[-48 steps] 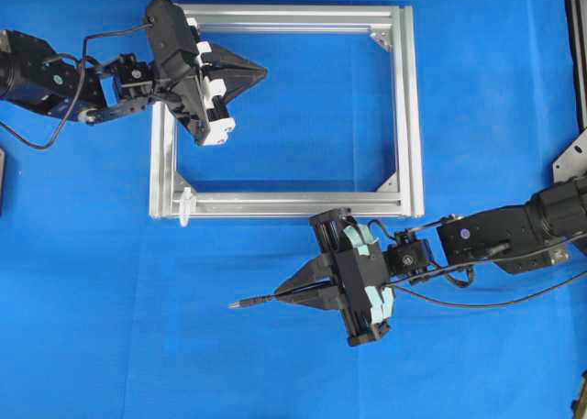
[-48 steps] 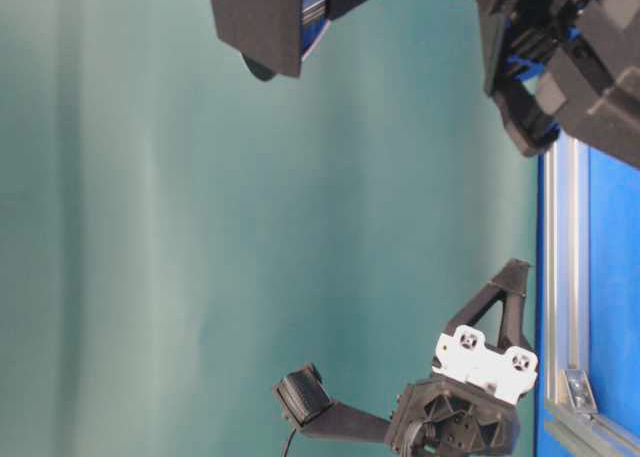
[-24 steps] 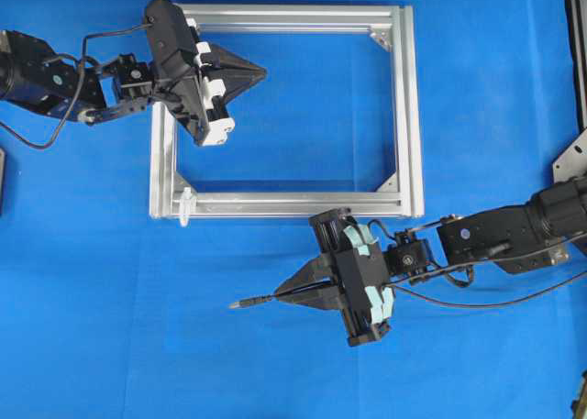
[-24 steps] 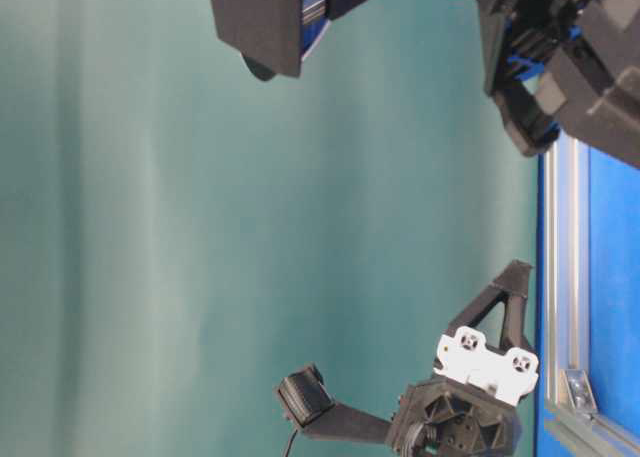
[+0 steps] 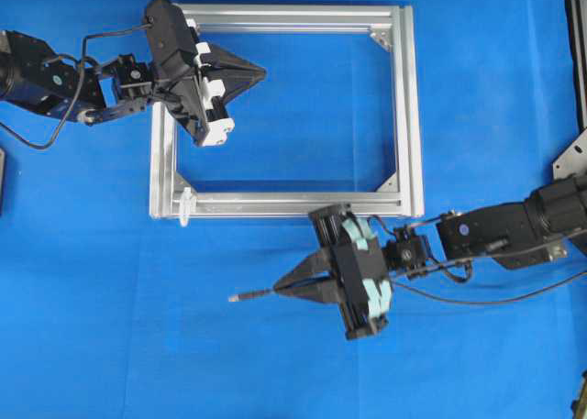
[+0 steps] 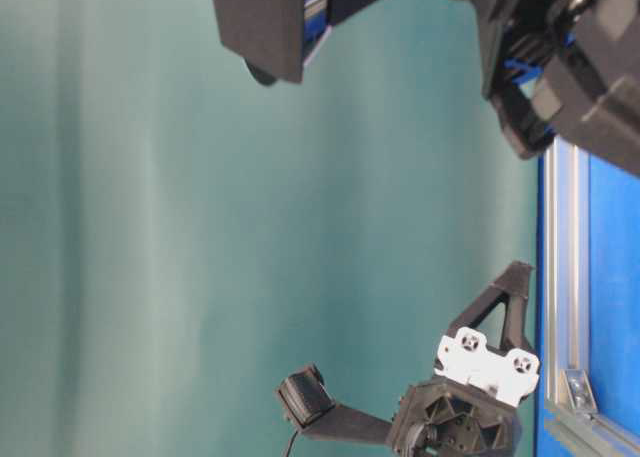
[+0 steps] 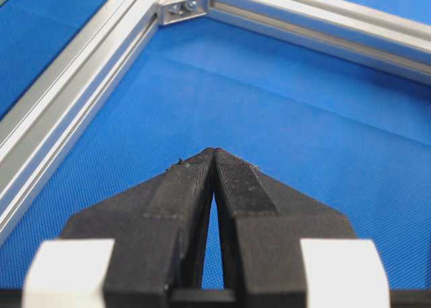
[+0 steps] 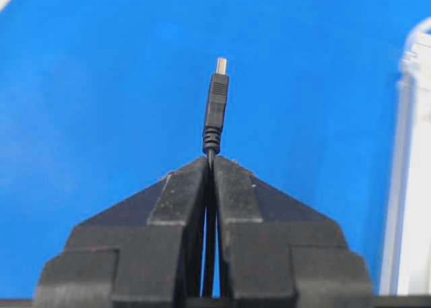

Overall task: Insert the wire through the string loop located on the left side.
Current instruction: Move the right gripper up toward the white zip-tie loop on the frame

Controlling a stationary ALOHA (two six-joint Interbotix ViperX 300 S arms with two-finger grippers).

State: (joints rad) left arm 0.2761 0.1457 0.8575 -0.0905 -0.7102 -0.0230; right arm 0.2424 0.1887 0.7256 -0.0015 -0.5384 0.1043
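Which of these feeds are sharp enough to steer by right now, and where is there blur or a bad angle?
Overhead: sharp, evenly lit; wire, string loop and frame all clear. Right wrist: plug crisp in the right pincer, but the frame at the right edge is blurred and overexposed. Left wrist: left pincer sharp, far frame rail soft. Table-level: turned sideways, mostly backdrop, foreground arm parts out of focus.

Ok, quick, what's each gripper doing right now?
Left gripper: shut, holding nothing, over the blue cloth inside the frame.
Right gripper: shut on the wire, plug sticking out ahead.
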